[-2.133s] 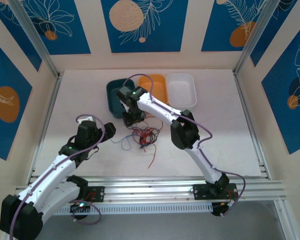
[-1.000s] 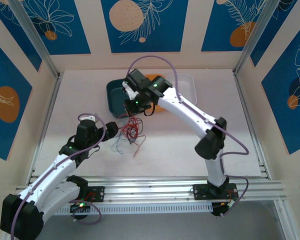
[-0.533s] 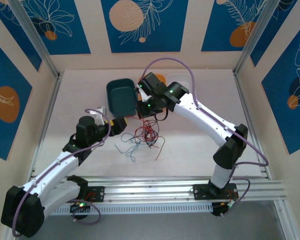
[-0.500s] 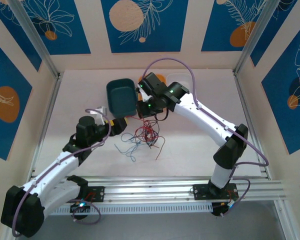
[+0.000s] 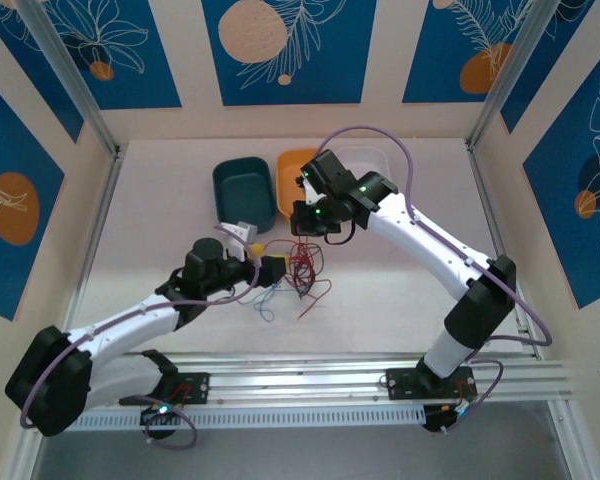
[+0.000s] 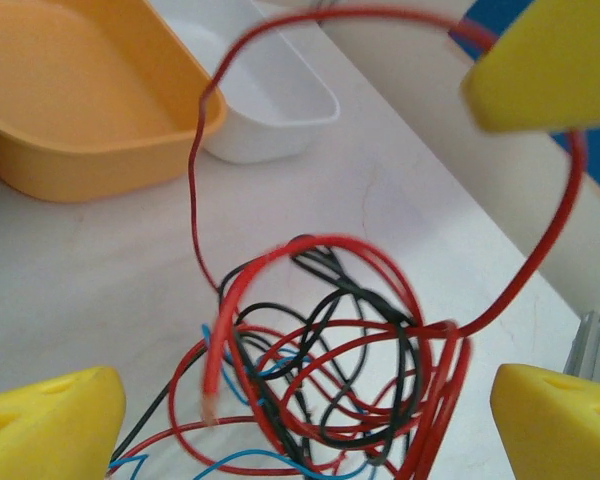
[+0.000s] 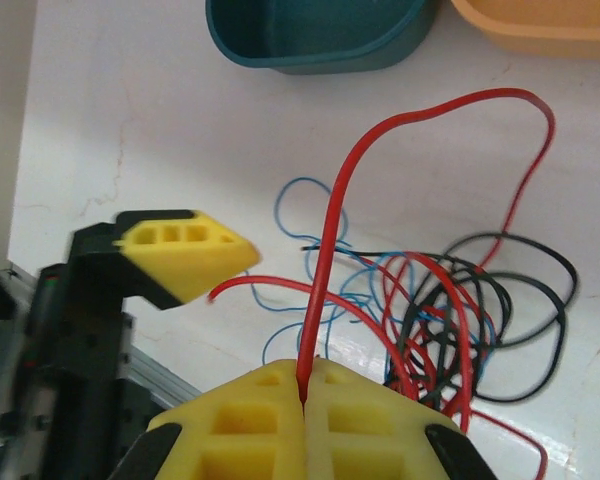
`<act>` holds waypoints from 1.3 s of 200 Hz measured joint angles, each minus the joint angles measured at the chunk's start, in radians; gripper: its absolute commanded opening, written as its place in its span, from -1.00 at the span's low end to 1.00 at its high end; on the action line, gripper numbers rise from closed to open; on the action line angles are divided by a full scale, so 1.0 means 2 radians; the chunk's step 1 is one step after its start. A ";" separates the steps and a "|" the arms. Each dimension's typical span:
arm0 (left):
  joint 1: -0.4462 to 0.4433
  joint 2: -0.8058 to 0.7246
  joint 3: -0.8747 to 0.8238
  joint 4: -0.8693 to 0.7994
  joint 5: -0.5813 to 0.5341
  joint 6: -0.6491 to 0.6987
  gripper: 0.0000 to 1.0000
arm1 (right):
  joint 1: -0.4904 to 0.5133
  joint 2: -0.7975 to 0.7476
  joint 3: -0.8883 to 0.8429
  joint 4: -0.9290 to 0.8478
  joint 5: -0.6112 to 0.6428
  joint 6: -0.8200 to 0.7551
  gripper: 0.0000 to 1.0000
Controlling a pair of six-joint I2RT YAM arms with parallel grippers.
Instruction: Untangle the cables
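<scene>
tangled cables (image 5: 298,267), red, black, blue loops

we can read no text, label, brand, number or sign in any of these views. the blue wall panels (image 5: 280,50) carry only drawn leaves and round orange shapes, with no lettering on them.
</scene>
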 measured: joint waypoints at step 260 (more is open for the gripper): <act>-0.038 0.149 0.018 -0.020 -0.091 0.028 -0.90 | -0.111 -0.191 0.067 -0.066 -0.011 0.006 -1.00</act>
